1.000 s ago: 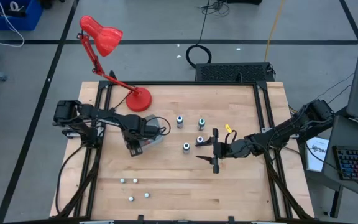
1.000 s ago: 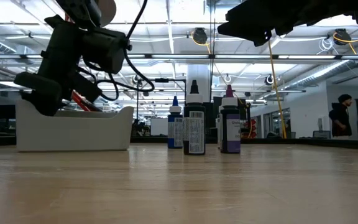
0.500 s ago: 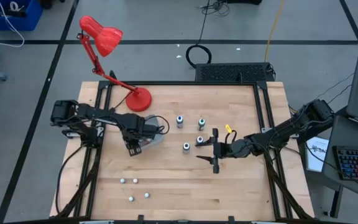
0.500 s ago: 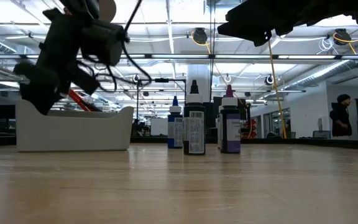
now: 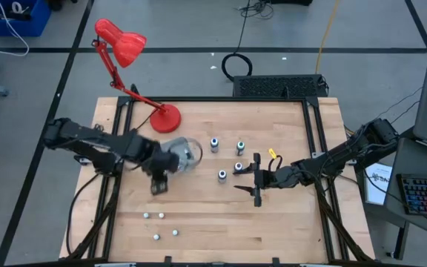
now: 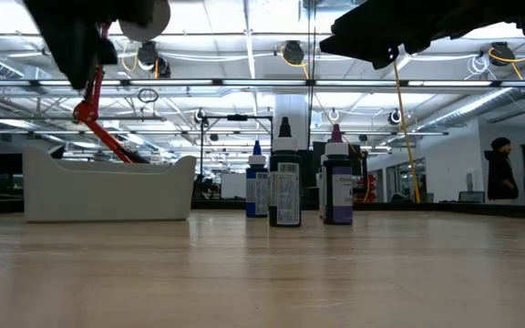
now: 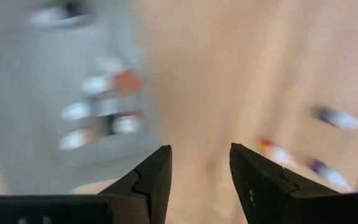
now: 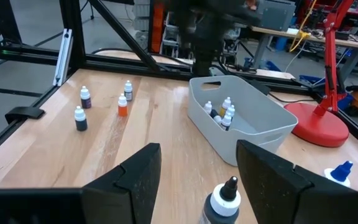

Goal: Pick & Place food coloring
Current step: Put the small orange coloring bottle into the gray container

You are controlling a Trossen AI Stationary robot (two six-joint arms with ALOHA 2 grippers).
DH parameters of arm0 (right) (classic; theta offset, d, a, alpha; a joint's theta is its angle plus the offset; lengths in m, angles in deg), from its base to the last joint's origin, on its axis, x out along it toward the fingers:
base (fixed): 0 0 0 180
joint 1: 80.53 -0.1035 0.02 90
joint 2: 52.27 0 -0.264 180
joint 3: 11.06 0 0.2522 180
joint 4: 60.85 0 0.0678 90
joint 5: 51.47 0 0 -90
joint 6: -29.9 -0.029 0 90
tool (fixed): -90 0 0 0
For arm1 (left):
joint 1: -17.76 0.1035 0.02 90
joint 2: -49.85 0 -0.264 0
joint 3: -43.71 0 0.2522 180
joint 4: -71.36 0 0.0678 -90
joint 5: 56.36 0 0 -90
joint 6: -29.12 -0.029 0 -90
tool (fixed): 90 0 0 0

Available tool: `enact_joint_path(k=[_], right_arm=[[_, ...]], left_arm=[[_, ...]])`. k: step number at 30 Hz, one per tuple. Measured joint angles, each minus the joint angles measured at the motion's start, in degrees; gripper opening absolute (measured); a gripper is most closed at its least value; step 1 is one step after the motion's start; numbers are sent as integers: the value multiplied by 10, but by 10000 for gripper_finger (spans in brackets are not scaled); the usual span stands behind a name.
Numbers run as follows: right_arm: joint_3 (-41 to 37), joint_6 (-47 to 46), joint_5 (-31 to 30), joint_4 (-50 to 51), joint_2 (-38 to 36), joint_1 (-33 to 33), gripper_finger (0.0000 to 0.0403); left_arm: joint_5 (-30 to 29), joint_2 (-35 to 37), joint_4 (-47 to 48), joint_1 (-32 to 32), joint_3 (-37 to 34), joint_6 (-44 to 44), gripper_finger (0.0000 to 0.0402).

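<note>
The food coloring bottles stand upright on the wooden table: several larger ones mid-table [image 5: 222, 176], and several tiny whitish ones [image 5: 161, 216] near the front left. More bottles [image 8: 224, 113] lie inside the grey tray [image 5: 182, 157]. My left gripper [image 5: 158, 185] hovers open and empty just near of the tray; it also shows in its own wrist view [image 7: 201, 174]. My right gripper [image 5: 256, 179] is open and empty at mid-table, with a dark bottle [image 8: 222, 202] just ahead of its fingers.
A red desk lamp [image 5: 161, 117] stands at the far left behind the tray. In the low view the tray [image 6: 108, 189] is at the left and three bottles [image 6: 285, 187] stand mid-picture. Bare wood lies along the near right.
My left gripper has risen quickly from over the tray, to the top of the low view, and gone a little toward the table's near edge. The tray and the bottles have stayed in place.
</note>
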Motion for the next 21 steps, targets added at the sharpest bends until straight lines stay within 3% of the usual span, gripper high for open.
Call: enact_joint_path(k=[4,12,21], right_arm=[[0,-2,0,3,0,0,196],[0,-5,0,3,0,0,196],[0,-12,0,2,0,0,196]], left_arm=[[-2,-7,-55,-103,2,17,166],[-75,-61,-122,-243,-11,122,166],[-87,-159,-124,-287,-11,123,166]])
